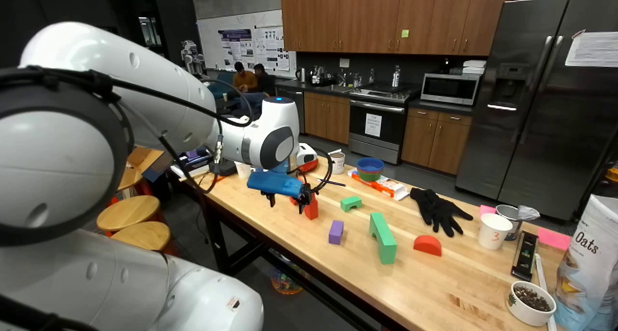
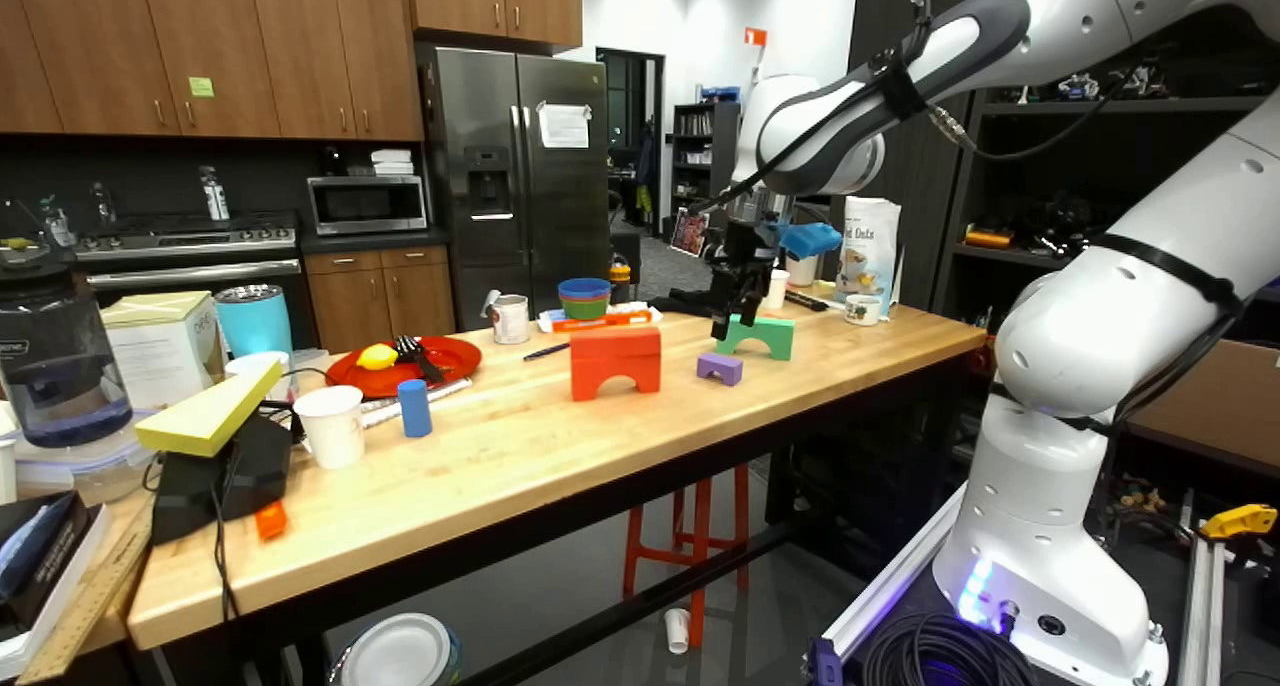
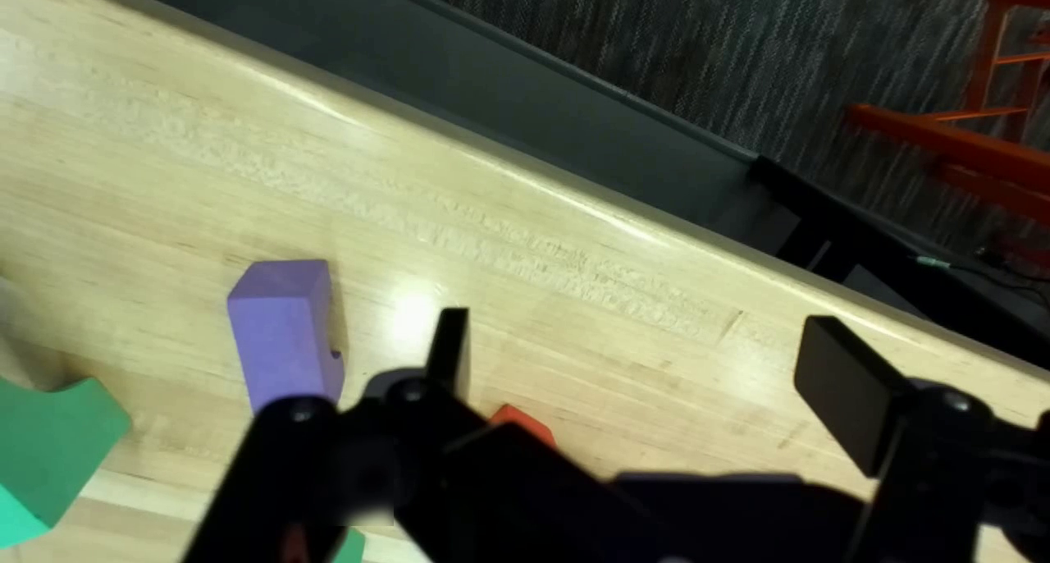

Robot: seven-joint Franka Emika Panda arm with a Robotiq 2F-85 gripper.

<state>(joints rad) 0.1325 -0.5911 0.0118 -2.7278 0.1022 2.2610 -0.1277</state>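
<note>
My gripper (image 3: 638, 333) is open, with bare wood seen between its fingers. In both exterior views the gripper (image 1: 287, 204) hangs above the table, with a blue cover beside it. A red arch block (image 2: 615, 351) stands upright close by; in the wrist view only a corner of the red block (image 3: 525, 425) shows past a finger. A small purple arch block (image 3: 283, 333) lies to the left of the jaws in that view. Beyond it is a long green arch block (image 1: 383, 239). A smaller green arch (image 1: 351, 203) and a red half-round block (image 1: 428, 245) lie farther along.
Black gloves (image 1: 437, 213), stacked bowls (image 1: 370, 169) and a paper cup (image 1: 493, 232) line the table's far side. Toward one end are a red plate (image 2: 460, 354), a blue cylinder (image 2: 414, 408) and a white cup (image 2: 332, 428). An oats bag (image 2: 868, 246) stands at the opposite end.
</note>
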